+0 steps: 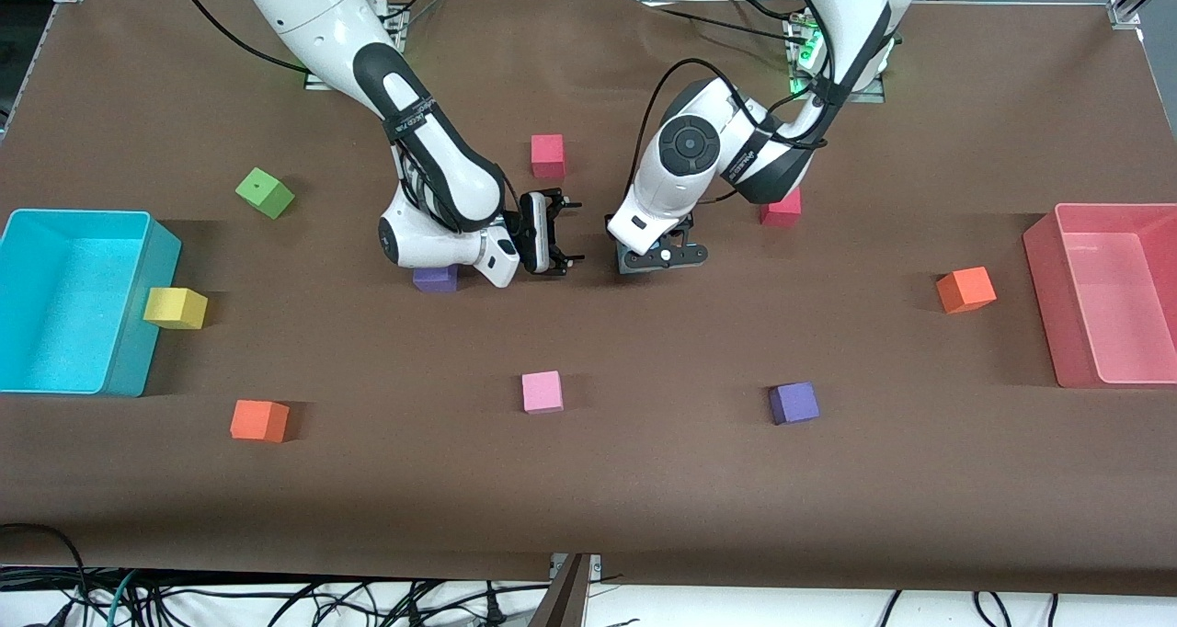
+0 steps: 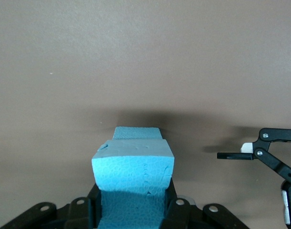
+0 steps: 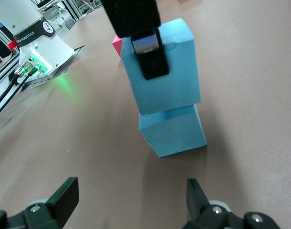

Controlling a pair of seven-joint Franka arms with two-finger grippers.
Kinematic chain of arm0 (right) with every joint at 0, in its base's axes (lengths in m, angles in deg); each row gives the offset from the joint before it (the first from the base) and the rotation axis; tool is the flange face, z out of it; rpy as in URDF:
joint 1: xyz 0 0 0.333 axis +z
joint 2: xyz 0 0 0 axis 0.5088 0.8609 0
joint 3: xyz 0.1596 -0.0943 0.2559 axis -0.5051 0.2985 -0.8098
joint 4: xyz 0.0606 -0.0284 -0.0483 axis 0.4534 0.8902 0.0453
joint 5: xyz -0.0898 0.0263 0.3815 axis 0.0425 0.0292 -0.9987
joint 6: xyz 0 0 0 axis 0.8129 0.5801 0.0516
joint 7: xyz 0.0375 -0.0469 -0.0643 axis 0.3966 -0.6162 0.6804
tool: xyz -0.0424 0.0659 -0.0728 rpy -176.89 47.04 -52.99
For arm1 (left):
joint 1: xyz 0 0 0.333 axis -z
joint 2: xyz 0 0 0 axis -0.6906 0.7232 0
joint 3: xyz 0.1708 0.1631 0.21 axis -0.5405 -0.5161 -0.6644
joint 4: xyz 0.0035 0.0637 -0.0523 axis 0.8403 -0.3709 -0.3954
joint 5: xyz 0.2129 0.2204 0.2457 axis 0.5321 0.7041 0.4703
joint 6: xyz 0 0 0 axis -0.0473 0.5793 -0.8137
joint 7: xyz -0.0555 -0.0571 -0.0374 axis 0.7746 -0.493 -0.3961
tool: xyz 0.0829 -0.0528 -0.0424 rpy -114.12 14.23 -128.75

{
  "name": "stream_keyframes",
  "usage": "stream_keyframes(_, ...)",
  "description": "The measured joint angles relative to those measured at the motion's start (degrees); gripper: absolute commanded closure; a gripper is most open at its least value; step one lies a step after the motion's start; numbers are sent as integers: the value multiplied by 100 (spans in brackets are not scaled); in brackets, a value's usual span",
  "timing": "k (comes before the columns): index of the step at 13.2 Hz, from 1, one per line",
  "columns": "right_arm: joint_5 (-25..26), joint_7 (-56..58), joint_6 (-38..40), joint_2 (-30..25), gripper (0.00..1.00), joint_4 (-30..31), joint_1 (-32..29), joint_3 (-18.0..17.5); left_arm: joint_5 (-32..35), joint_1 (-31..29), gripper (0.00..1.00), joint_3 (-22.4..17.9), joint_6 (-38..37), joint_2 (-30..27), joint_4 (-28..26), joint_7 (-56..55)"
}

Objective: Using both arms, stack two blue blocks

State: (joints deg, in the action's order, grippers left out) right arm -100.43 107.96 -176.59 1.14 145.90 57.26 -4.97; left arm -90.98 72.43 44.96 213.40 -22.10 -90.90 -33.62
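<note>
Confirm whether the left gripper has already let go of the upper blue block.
No: the left gripper clamps the upper blue block resting on the lower blue block.

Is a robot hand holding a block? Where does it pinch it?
Yes. The left gripper pinches the upper blue block by its sides, resting on the lower blue block. The right gripper holds nothing.

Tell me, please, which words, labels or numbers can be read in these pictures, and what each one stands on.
"A ROBOTICS", its start cut off: on the black band of the left arm's base, in the right wrist view.
White lettering on the right arm's black strap: too small to read.
White lettering on the left arm's black strap: too small to read.
The blue blocks: no text.
</note>
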Motion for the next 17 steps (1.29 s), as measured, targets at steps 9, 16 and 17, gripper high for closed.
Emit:
stream_keyframes(9, 0, 17, -94, 0, 0, -7, 7, -2, 0, 20, 0, -7, 14, 55, -6, -14)
stream_keyframes(16, 28, 34, -98, -12, 0, -51, 6, -3, 17, -811, 0, -262, -323, -911, -49, 301)
stream_keyframes(17, 158, 39, -104, -51, 0, -88, -6, -1, 20, -1124, 0, -263, -543, -1180, -92, 638)
